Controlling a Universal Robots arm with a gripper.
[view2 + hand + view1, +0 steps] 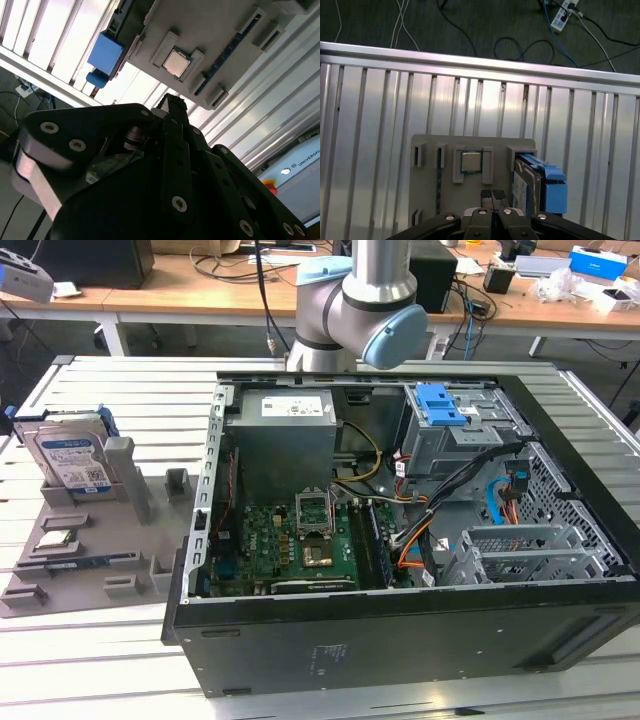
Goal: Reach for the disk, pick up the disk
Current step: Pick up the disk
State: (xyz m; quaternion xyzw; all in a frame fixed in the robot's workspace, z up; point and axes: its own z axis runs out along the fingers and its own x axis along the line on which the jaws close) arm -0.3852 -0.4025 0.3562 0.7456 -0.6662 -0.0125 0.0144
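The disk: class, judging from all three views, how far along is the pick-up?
Done: nothing yet; the disk stands on edge in the grey holder. In hand: the gripper, shut and empty, faces the holder, apart from the disk. Left: reaching it, gripping and lifting.

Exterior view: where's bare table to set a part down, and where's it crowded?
Free: the slatted table between the grey tray and the far edge, and the near corner in front of the tray on the exterior view's left. Crowded: the tray, carrying the disk and chip, and the open computer case.
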